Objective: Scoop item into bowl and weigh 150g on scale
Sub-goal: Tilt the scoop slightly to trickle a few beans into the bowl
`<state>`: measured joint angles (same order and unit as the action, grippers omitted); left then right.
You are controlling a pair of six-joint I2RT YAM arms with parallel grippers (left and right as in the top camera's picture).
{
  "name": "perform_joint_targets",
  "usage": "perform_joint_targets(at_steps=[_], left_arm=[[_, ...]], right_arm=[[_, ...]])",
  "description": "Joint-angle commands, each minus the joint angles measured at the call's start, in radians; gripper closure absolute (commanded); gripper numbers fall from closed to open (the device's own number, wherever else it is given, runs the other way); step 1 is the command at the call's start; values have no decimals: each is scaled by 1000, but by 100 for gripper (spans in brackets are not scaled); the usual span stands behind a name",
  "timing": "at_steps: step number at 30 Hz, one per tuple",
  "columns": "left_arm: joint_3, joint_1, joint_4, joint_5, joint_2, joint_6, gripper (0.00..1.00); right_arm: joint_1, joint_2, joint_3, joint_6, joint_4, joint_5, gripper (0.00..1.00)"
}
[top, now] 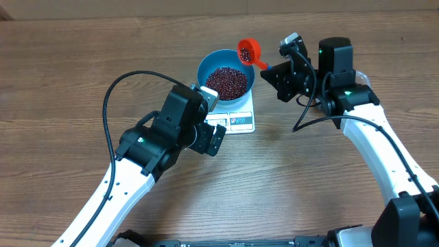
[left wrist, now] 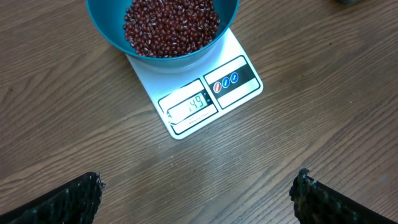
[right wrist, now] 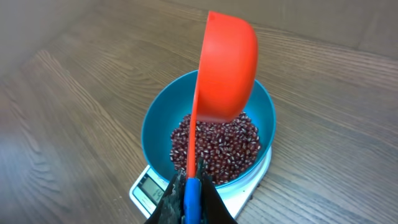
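Observation:
The blue bowl (top: 206, 65) stands on the white scale (top: 240, 122) and holds a heap of dark red-brown beans (top: 226, 81). In the left wrist view the scale (left wrist: 245, 59) has a display (left wrist: 193, 104) that reads 149. My right gripper (top: 272, 67) is shut on the handle of a red scoop (top: 248, 51). The scoop hangs over the bowl's far right rim with a few beans in it. From the right wrist, the scoop (right wrist: 227, 68) is tilted above the bowl (right wrist: 155, 124). My left gripper (left wrist: 198, 186) stands open over bare wood, just in front of the scale.
Wood-grain tabletop (top: 68, 68) lies all round the scale. The left arm's black cable (top: 110, 96) loops over the table at the left. The right arm (top: 384, 144) reaches in from the right side.

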<state>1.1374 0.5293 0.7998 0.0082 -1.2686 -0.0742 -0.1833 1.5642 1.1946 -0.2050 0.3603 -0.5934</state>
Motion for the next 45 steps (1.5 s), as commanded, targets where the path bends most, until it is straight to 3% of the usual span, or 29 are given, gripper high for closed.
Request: perform_joint_targets(at_steps=[1, 17, 28, 45], left_arm=[[-4, -1, 1, 8, -6, 15, 0], [-4, -1, 1, 8, -6, 15, 0], [-4, -1, 1, 8, -6, 15, 1], [-3, -1, 1, 8, -6, 15, 1]], right_arm=[[-13, -10, 3, -25, -5, 78, 96], [-31, -10, 3, -82, 3, 93, 96], [-40, -10, 3, -111, 10, 219, 96], [-46, -10, 3, -110, 40, 166, 96]])
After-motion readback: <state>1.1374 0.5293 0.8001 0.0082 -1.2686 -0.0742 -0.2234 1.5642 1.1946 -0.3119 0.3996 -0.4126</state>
